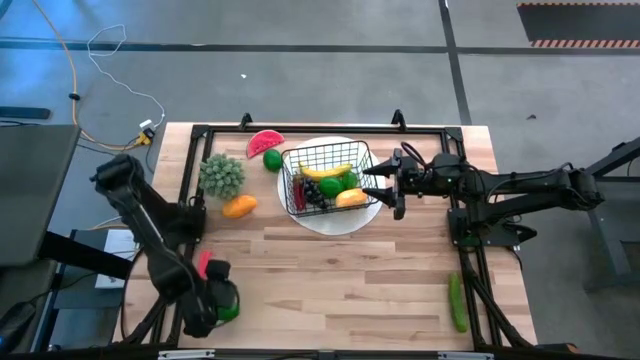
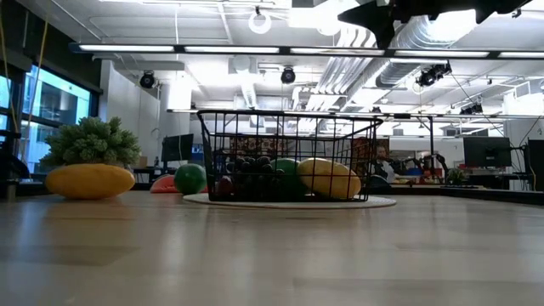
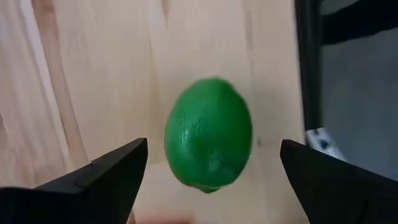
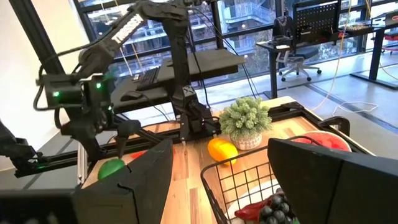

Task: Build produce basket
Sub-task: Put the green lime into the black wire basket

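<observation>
Lime (image 3: pixel 208 142) at lower left of the overhead frame, long axis running between the left gripper's (image 3: pixel 211 171) spread, untouching fingers; right gripper (image 1: pixel 392 186) released beside the basket (image 1: pixel 325 160) at centre.

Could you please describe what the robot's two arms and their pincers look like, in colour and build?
Both arms are dark, near-black, jointed links. The left pincer ends in two flat, wedge-shaped black fingers. The right pincer has similar dark, angular fingers, with dark cabling along the right arm. In the right wrist view, the left arm shows white lettering on a link and small green lights near its wrist.
</observation>
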### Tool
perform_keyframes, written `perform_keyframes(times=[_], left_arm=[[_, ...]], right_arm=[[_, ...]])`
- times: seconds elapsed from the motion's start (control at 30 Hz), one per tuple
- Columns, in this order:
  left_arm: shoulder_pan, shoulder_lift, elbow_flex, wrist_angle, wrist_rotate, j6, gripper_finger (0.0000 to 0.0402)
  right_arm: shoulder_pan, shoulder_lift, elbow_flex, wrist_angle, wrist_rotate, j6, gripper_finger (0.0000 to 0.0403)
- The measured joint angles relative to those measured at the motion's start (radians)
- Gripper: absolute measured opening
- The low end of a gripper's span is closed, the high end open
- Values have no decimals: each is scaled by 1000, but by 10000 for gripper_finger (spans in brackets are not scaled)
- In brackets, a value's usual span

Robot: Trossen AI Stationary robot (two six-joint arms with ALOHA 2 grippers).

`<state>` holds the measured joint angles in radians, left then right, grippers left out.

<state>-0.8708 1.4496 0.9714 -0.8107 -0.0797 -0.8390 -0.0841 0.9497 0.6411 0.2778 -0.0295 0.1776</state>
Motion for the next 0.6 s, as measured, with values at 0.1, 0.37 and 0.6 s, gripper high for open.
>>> perform_keyframes(times=[0.1,0.37,0.6], left_arm=[[-18,51,0,19,-27,-13,355],[-27,145,-24,36,17,-15,355],[-24,214,-72,81,24,-15,355]], right_arm=[[0,0,0,-4,0,0,245],[0,0,0,-5,0,5,245],[0,0,0,-8,0,5,245]])
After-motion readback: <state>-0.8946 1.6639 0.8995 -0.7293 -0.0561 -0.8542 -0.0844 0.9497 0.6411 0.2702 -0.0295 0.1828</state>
